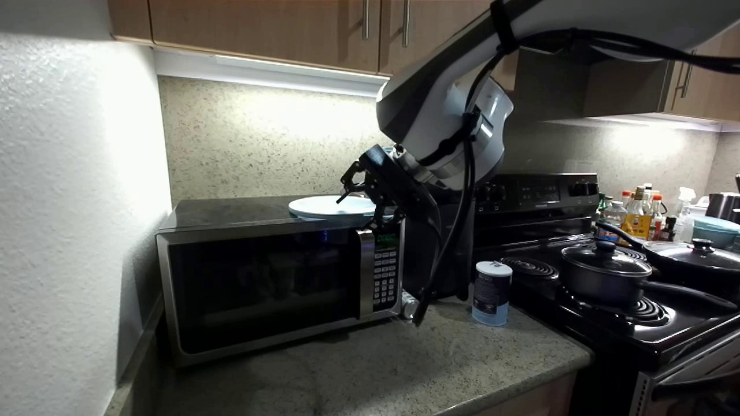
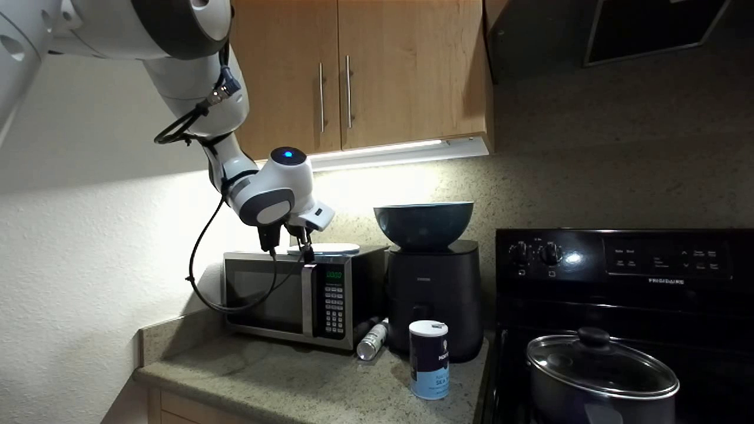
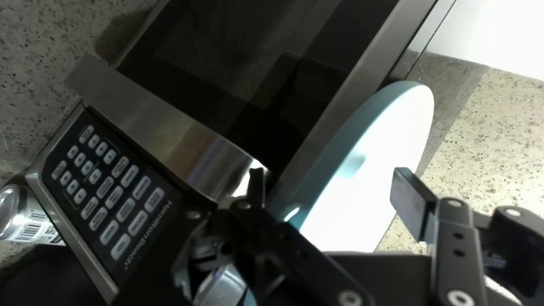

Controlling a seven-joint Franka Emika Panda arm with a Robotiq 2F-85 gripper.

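Observation:
My gripper (image 1: 354,214) is open with nothing held, at the top right front of a microwave. It also shows in an exterior view (image 2: 306,250) and in the wrist view (image 3: 329,187). The silver-framed black microwave (image 1: 266,283) has a closed door, and its upright metal handle (image 1: 366,274) also shows in the wrist view (image 3: 170,131). One finger is at the top end of the handle; I cannot tell whether they touch. A pale blue plate (image 1: 324,206) lies on top of the microwave. In the wrist view the plate (image 3: 374,170) appears between the spread fingers.
A salt canister (image 2: 429,365) stands on the counter (image 2: 283,377). A can (image 2: 372,341) lies beside the microwave. A black air fryer (image 2: 436,300) carries a dark blue bowl (image 2: 424,227). A lidded pot (image 1: 604,277) is on the stove. Wooden cabinets (image 2: 406,70) hang above.

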